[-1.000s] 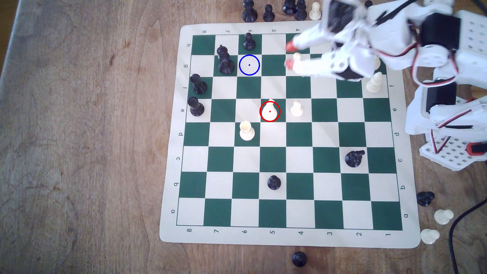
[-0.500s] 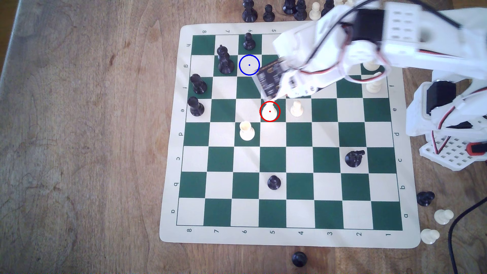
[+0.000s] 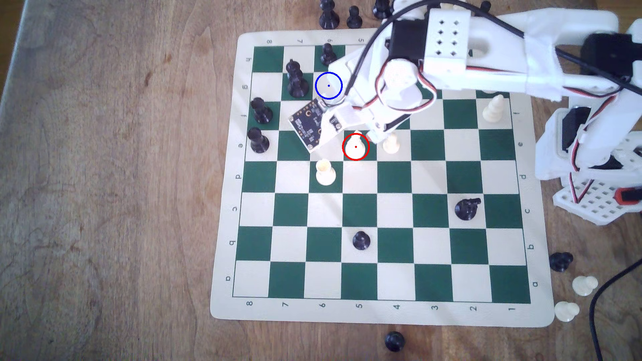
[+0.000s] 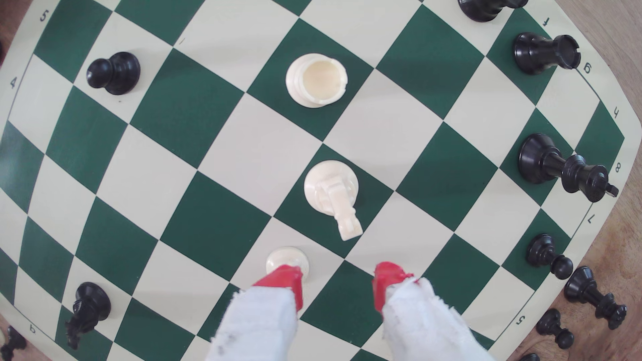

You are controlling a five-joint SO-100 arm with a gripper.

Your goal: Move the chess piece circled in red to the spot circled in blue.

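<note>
1. The claw (image 4: 338, 277) hangs open and empty, red tips (image 4: 283, 277) spread just short of the chess piece (image 4: 331, 191).
2. That piece stands on its red-ringed green square (image 3: 355, 147); the spot (image 3: 328, 85) is bare.
3. Risk, I'd judge: one tip hovers over the white pawn (image 4: 286, 258) and could topple it when lowering.
4. The wrist view reveals the notched head and tip gap; the exterior view shows the rings.
</note>
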